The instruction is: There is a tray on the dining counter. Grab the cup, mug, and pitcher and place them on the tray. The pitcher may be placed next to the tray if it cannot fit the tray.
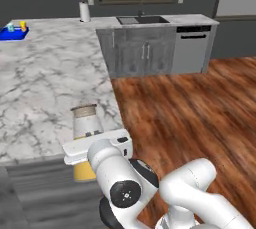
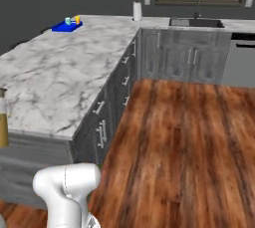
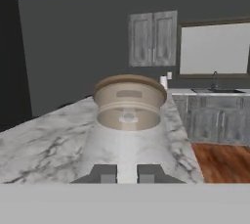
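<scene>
At the near edge of the marble table (image 1: 45, 88), at about 7 o'clock in the left base view, the pitcher (image 1: 86, 123) is held tilted with its top leaning away from the robot, its cork-brown lid on top and its orange liquid showing below the hand. The fingers (image 3: 128, 173) sit close together at 6 o'clock in the hand view, narrowed onto the handle of the pitcher, so they hold the pitcher. From the hand, the lid faces up and away toward the far wall, with the neck directly ahead of the finger tips. The right base view catches a strip of the pitcher at 9 o'clock, at the picture's left edge, beside the table's front edge. Far across the table, at about 10 o'clock in the left base view, the blue tray (image 1: 6, 34) lies flat near the far corner, well apart from the pitcher. On it stand the teal mug (image 1: 10, 27) and the yellow cup (image 1: 22, 24), both upright and near each other. A white paper roll (image 1: 84, 11) stands at 12 o'clock by the wall.
</scene>
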Tool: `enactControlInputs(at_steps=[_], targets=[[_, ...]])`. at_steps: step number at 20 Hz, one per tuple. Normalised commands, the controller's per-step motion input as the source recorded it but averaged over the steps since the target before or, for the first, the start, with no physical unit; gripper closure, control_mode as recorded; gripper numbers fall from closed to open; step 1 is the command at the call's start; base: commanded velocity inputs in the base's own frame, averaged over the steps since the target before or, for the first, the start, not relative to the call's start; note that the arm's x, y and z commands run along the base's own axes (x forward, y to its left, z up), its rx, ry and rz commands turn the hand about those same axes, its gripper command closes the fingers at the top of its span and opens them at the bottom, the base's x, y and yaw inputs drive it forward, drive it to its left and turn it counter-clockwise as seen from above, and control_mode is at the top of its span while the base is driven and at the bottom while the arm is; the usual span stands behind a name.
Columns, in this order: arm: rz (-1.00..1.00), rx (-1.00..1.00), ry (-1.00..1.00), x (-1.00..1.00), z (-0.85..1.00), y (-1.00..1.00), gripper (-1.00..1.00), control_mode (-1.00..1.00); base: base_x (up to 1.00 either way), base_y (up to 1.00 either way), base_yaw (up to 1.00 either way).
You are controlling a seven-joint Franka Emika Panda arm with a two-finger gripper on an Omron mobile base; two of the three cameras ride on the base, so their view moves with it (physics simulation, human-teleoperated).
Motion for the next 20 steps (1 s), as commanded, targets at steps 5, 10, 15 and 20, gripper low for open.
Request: enactControlInputs(at_steps=[5, 10, 15, 20], targets=[[0.0, 0.0, 0.0, 0.0, 0.0, 0.0, 1.0, 1.0, 0.0, 1.0, -0.04], [0.0, 0.0, 0.0, 0.0, 0.0, 0.0, 1.0, 1.0, 0.0, 1.0, -0.03], [0.0, 0.0, 0.0, 0.0, 0.0, 0.0, 1.0, 1.0, 0.0, 1.0, -0.02], [0.0, 0.0, 0.0, 0.0, 0.0, 0.0, 1.0, 1.0, 0.0, 1.0, -0.02]])
